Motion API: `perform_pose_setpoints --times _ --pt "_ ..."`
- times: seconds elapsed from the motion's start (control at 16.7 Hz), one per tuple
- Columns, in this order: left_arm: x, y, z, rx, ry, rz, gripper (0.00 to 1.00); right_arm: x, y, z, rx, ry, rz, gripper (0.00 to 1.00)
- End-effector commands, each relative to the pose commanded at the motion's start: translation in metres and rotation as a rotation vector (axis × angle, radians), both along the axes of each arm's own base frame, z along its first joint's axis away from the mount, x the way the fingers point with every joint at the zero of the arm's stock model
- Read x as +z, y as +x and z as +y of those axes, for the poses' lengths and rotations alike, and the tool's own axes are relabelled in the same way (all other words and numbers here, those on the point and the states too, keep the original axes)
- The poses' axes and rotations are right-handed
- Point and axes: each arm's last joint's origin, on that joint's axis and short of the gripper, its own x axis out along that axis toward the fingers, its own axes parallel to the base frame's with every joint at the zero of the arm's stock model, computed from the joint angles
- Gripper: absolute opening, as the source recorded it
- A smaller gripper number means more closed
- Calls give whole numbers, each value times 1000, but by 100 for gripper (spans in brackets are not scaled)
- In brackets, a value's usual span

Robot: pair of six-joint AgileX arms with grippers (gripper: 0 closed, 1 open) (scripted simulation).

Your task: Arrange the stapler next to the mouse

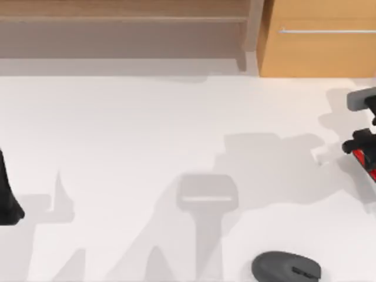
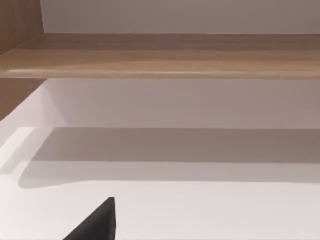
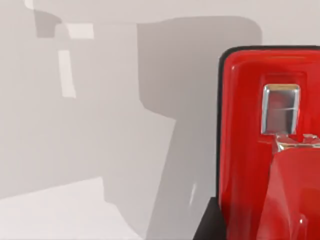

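Observation:
The red stapler (image 1: 365, 160) is at the far right edge of the table, partly cut off by the picture's border. My right gripper (image 1: 359, 143) holds it. In the right wrist view the stapler (image 3: 245, 140) looms very close, red with black trim and a small metal plate. The dark grey oval mouse (image 1: 286, 267) rests near the table's front edge, well to the left of and in front of the stapler. My left gripper (image 1: 7, 200) is parked at the far left edge of the table.
A low wooden shelf (image 1: 123, 17) runs along the back, with a wooden cabinet (image 1: 317, 41) at the back right. The white tabletop (image 1: 147, 129) stretches open between the two arms. The shelf (image 2: 165, 55) also appears in the left wrist view.

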Motion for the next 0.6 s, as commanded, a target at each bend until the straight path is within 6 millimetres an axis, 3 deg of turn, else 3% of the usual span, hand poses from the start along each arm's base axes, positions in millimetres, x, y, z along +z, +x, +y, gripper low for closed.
perform_pose_setpoints --times 0.36,0.6 --pt "0 0 0 0 0 0 100 7 3 5 8 4 -34 0" --pt "0 0 0 0 0 0 100 24 8 52 13 38 -161 0"
